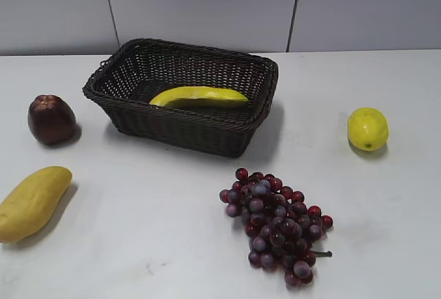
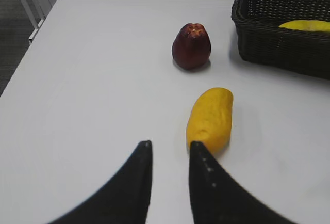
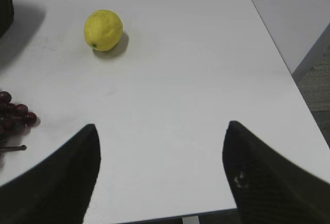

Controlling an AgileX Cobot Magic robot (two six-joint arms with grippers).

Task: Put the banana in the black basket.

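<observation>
The yellow banana (image 1: 198, 96) lies inside the black basket (image 1: 227, 139) at the back middle of the table. In the left wrist view the basket (image 2: 268, 43) is at the top right with the banana (image 2: 307, 25) showing over its rim. My left gripper (image 2: 170, 144) hovers over the table's left front, jaws a little apart and empty, its right finger next to the mango-shaped fruit. My right gripper (image 3: 161, 126) is wide open and empty over the table's right front edge. Neither gripper shows in the exterior view.
A yellow-orange mango-shaped fruit (image 1: 31, 202) lies front left, also seen in the left wrist view (image 2: 210, 117). A dark red apple (image 1: 51, 119) sits left of the basket. A grape bunch (image 1: 275, 224) lies front middle. A lemon (image 1: 367, 129) sits right, also in the right wrist view (image 3: 103, 30).
</observation>
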